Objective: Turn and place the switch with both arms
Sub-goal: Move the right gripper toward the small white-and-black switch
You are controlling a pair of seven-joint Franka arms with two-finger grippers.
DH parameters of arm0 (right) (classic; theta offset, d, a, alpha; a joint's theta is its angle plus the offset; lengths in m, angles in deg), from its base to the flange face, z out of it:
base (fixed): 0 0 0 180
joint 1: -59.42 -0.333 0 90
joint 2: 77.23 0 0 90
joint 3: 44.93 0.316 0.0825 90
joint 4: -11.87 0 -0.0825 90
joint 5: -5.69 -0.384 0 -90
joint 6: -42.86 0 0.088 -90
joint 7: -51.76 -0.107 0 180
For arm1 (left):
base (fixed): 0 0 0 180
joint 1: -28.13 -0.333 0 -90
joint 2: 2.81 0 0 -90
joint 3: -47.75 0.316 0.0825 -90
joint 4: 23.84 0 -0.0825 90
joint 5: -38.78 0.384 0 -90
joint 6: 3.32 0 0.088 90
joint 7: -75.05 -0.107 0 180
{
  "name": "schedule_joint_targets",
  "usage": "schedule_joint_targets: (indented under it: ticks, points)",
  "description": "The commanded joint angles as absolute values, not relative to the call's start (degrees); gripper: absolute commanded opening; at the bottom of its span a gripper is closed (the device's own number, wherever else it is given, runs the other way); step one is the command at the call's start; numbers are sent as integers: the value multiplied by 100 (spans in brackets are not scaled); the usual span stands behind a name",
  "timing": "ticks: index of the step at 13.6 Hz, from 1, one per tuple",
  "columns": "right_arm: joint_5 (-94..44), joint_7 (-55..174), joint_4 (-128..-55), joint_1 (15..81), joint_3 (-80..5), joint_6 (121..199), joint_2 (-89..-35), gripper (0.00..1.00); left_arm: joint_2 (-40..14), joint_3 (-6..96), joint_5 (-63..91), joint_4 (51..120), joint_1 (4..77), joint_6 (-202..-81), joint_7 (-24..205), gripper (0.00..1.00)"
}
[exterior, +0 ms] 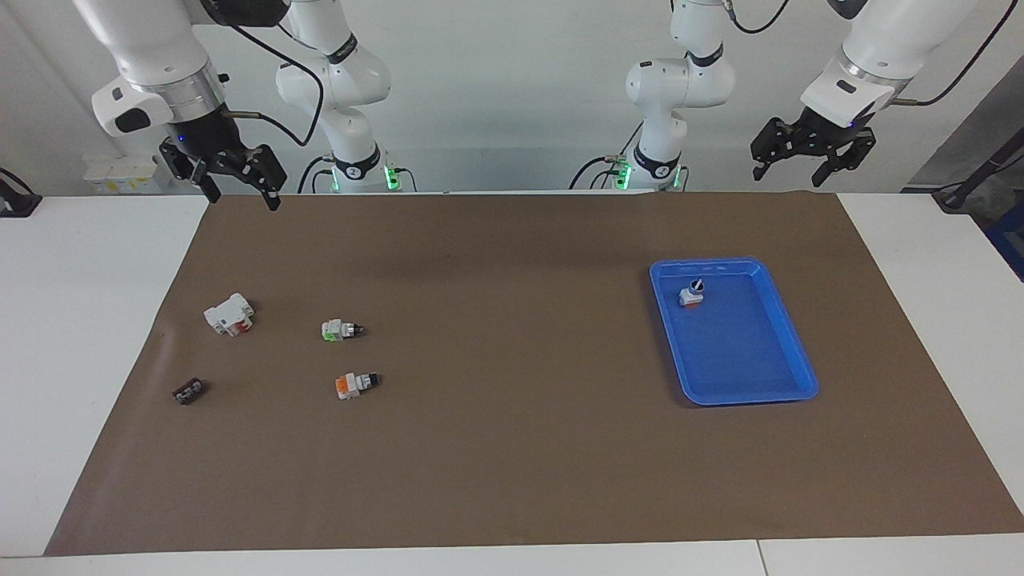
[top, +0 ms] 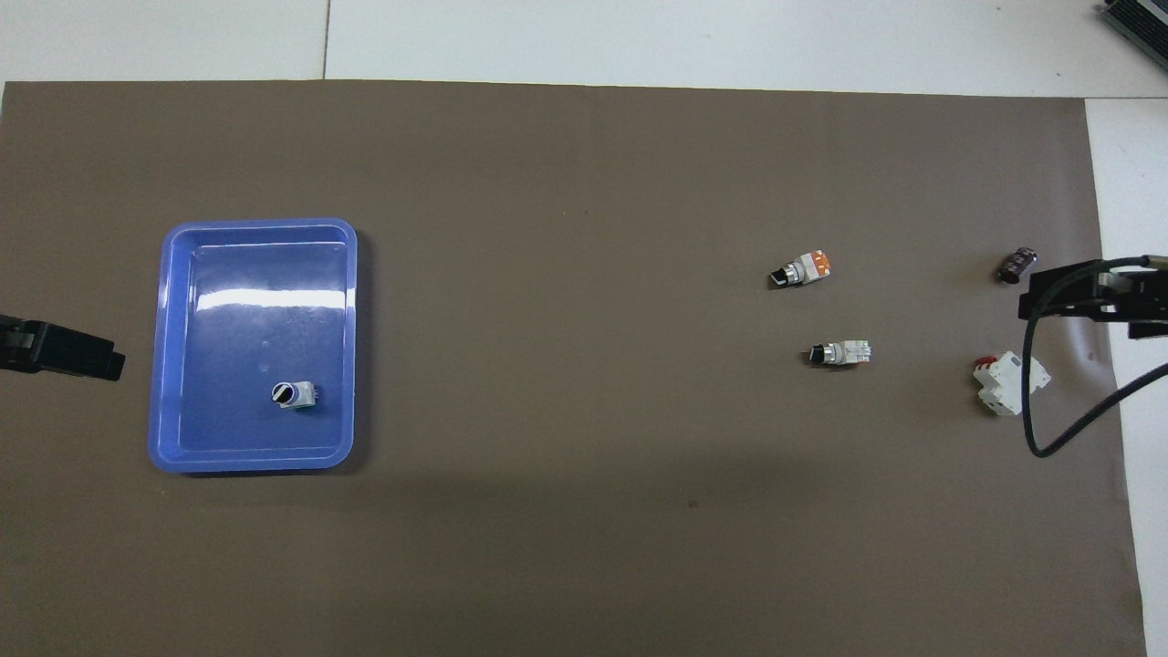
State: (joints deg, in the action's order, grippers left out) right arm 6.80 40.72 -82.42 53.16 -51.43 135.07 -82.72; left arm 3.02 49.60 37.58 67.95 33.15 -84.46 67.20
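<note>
Switch (exterior: 339, 330) lies on its side at nine o'clock on the surface (exterior: 512, 448); left gripper (exterior: 808, 164) and right gripper (exterior: 232, 180) hover, fingers wide, empty.

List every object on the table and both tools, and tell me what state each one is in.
Green-based white rotary switch: lying on its side on the brown mat, untouched.
Orange-based white switch: lying on its side.
Switch in blue plastic tray: standing, knob up.
Blue tray: holds just that switch.
White block with red: on the mat.
Small dark part: on the mat.
Left tool: open, empty, raised.
Right tool: open, empty, raised.
</note>
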Motion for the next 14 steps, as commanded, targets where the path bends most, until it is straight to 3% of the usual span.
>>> schedule_joint_targets:
  ticks: [1,4,6,9,12,14]
  points:
    - [859,3799,-8515,5344,-5153,13883,-8356,100,431,4951,3755,6924,3288,-8436,6706,100]
    - [763,1669,-8734,5353,-5135,14145,-8075,100,431,4951,3755,6924,3288,-8436,6706,100]
    - [282,313,-9514,5362,-5135,14943,-8084,100,431,4951,3755,6924,3288,-8436,6706,100]
    - [-124,-1314,-9974,5283,-5126,15903,-7488,100,431,4951,3755,6924,3288,-8436,6706,100]
    - [-406,-2641,-9983,5230,-5126,16002,-6872,100,431,4951,3755,6924,3288,-8436,6706,100]
    - [-442,-2769,-10298,5247,-5126,16062,-6800,100,431,4951,3755,6924,3288,-8436,6706,100]
